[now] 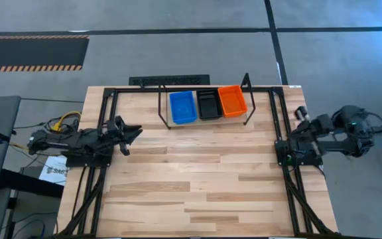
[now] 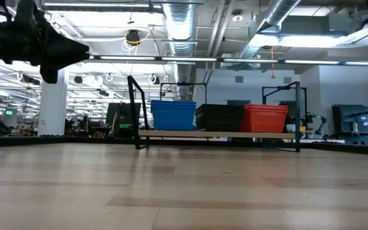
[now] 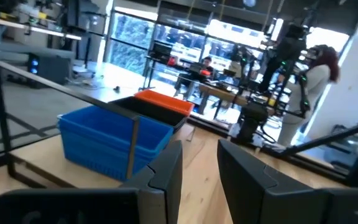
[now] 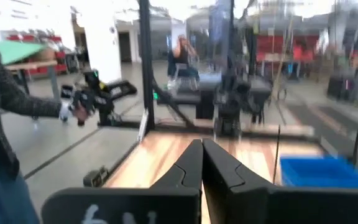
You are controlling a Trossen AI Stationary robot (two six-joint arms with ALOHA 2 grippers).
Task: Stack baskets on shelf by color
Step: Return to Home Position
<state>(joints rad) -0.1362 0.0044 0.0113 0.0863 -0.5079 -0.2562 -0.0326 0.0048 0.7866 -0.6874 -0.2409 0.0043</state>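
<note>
Sitting on the shelf point(image 1: 207, 124) at the far edge of the worktop point(image 1: 197, 192) are three baskets in a row, long axes running front to back: blue basket point(image 1: 182, 107) leftmost, black basket point(image 1: 209, 104) in the middle, orange basket point(image 1: 231, 100) rightmost. Each touches or sits just beside its neighbour. Low view shows the same order on the board, all upright; how many are nested in each pile can't be read from here. No basket lies loose on the bare planks, so the sorting looks done or close to it, judging by layout alone.

Left tool point(image 1: 130, 135) hangs over the left edge of the worktop, pointing right toward the middle. The baskets lie ahead and off toward the far edge from it, blue nearest. Its fingers point(image 3: 166, 180) stand a little apart with a narrow gap, nothing between them, touching nothing. In its wrist view the blue basket sits behind a black rod of the shelf frame, orange beyond.

Right tool point(image 1: 284, 154) sits at the right edge of the worktop, pointing left. Orange is its nearest basket, off toward the far edge. Its fingers point(image 4: 188, 171) are pressed together, clenched on nothing.

Both arms are well apart from the shelf, about equally far. If another move comes, the left takes the blue side and the right the orange side. A person stands in the room beyond the worktop in the wrist views.
</note>
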